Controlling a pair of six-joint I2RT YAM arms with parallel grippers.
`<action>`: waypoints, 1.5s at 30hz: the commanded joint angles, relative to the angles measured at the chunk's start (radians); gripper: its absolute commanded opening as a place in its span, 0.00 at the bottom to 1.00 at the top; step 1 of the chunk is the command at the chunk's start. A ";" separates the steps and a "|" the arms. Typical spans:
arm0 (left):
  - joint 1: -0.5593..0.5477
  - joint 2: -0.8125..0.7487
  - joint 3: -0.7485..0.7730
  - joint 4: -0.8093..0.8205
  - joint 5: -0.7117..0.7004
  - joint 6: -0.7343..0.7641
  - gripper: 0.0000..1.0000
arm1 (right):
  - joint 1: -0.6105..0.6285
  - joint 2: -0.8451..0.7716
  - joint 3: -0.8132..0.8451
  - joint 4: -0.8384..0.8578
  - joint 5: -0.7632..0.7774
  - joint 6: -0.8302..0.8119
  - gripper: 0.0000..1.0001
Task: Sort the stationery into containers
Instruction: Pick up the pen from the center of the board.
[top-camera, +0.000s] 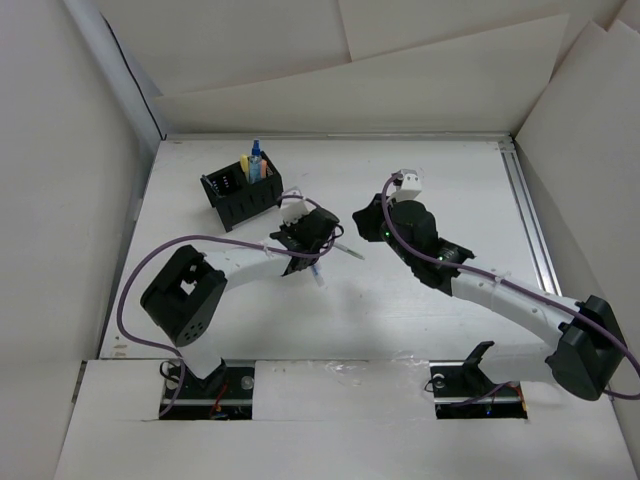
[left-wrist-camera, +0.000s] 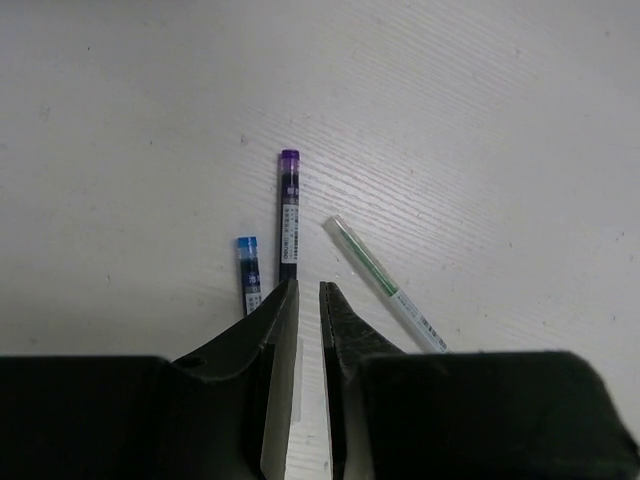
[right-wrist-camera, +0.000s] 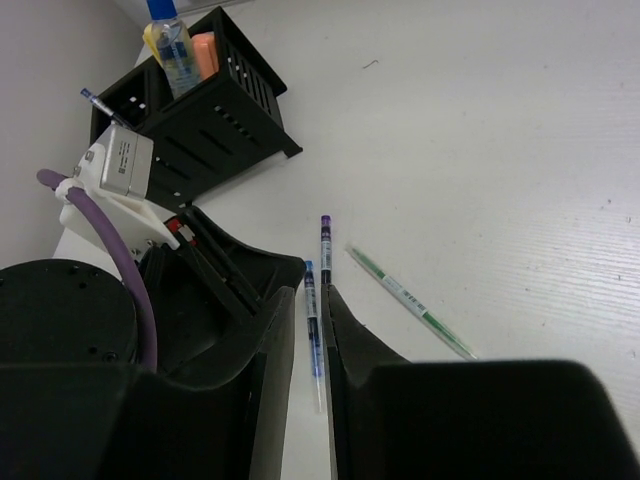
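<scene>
Premises: a robotics laboratory test cell, not a home or an office. Evidence: two robot arms, the left arm (top-camera: 235, 262) and the right arm (top-camera: 510, 300), are mounted at the bottom edge of the overhead view on a white desk (top-camera: 450, 200). Exposed purple cables (top-camera: 122, 310) run along them. Plain white board panels (top-camera: 60, 200) wall the desk at left, top and right. A metal rail (top-camera: 530, 220) runs down the right side. A black organiser box (top-camera: 240, 200) stands upper left, with loose pens (left-wrist-camera: 288, 215) at centre.

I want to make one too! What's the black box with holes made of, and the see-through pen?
Black box: likely hard plastic with a matte finish and neatly moulded slots. See-through pen: probably clear glossy plastic, since a green core shows through it.
</scene>
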 joint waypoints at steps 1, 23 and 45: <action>-0.003 -0.006 -0.018 0.000 -0.042 -0.055 0.12 | 0.007 -0.018 0.001 0.041 0.007 0.002 0.23; 0.037 0.102 -0.032 0.017 0.006 -0.055 0.20 | -0.011 -0.027 0.001 0.041 0.007 0.002 0.26; 0.046 0.041 -0.085 -0.003 -0.082 -0.066 0.00 | -0.020 -0.046 0.001 0.041 0.015 0.002 0.26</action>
